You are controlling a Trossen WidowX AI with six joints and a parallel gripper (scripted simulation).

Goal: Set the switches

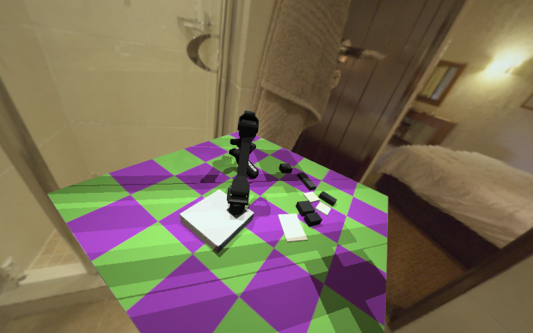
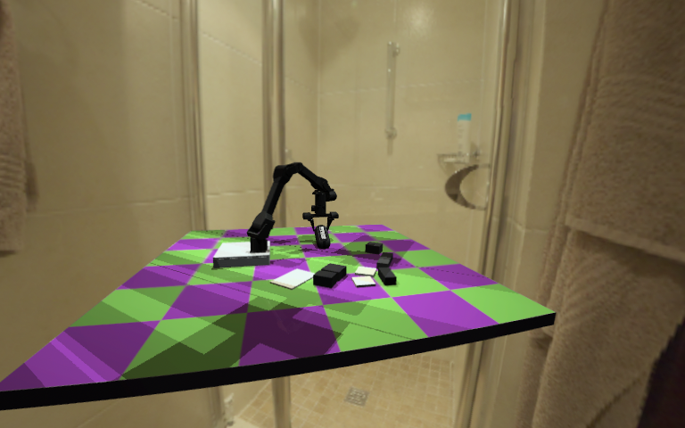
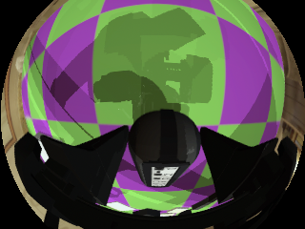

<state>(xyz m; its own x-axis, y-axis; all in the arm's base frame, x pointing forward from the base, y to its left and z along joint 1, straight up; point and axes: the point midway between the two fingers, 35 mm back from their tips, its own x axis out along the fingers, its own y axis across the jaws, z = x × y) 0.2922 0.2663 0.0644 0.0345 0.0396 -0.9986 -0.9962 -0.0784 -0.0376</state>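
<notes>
The dark controller unit (image 1: 255,173) (image 2: 324,243) (image 3: 164,138) is held off the checkered bench, steeply tilted, between the fingertips of my gripper (image 2: 321,226) (image 3: 166,132). My gripper is shut on it, one finger at each side. A white label (image 1: 252,166) (image 2: 321,232) (image 3: 163,176) with dark printed marks shows on one face of the unit, towards the top and exterior views and at the bottom of the wrist view. The marks are too small to read. The rocker switches cannot be made out. The arm partly covers the unit in the top view.
The arm stands on a white base block (image 1: 212,219) (image 2: 237,250). A white flat sheet (image 1: 291,227) (image 2: 292,278) lies beside it. Several black blocks (image 1: 305,208) (image 2: 374,247) and two small pale cards (image 1: 323,208) (image 2: 363,281) lie farther along the bench.
</notes>
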